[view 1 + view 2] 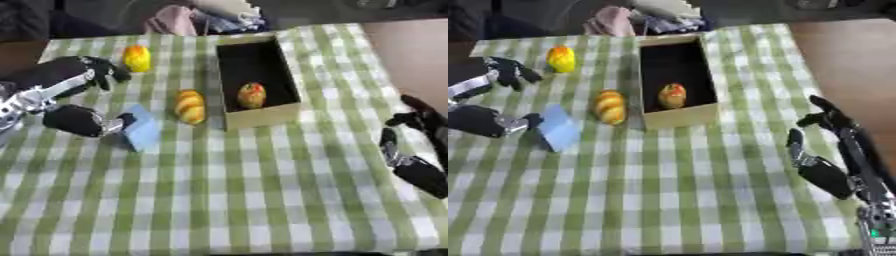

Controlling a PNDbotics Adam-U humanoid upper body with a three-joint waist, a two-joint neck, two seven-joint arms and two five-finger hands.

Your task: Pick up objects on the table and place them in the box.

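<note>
An open cardboard box (262,117) stands at the table's middle back, and a red-and-yellow fruit (251,95) lies inside near its front wall. Just left of the box lies an orange-yellow bread-like piece (190,106). A yellow fruit (136,58) sits at the far left. A light blue block-like thing (141,131) rests tilted on the cloth. My left hand (74,120) is spread open at the left edge; its lower digit hovers above the blue thing's left side and its upper fingers (105,72) reach near the yellow fruit. My right hand (822,172) hovers open at the right, fingers level, holding nothing.
A green-and-white checked cloth (245,190) covers the table. Bundled clothes (179,20) lie past the far edge. Brown table top shows beyond the cloth's right side.
</note>
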